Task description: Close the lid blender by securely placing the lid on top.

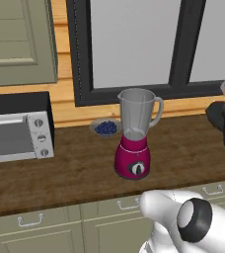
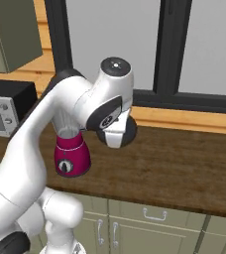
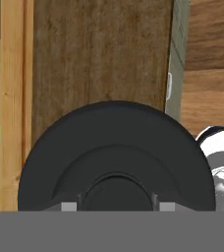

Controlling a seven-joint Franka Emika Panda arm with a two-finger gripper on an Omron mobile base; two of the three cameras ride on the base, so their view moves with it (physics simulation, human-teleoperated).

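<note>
The lid [image 3: 116, 157] is held clamped in the fingers, apparently above the surface [image 1: 183, 148] — well right of the open-topped blender [image 1: 134, 133].

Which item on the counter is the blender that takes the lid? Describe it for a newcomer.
Find the dark wooden counter under the big window. Mid-counter, right of the silver toaster oven and just in front of a small bowl of blueberries, stands the blender. It alone has a magenta base, a dark dial and a tall clear jar, still uncovered.

Blender mid-counter, lid held off to its right.
The blender [image 1: 133, 143] stands on the counter [image 1: 60, 168]; a bowl of blueberries [image 1: 106, 128] sits behind it, the toaster oven [image 1: 17, 132] far left, the lid [image 3: 116, 162] above the counter, right.
</note>
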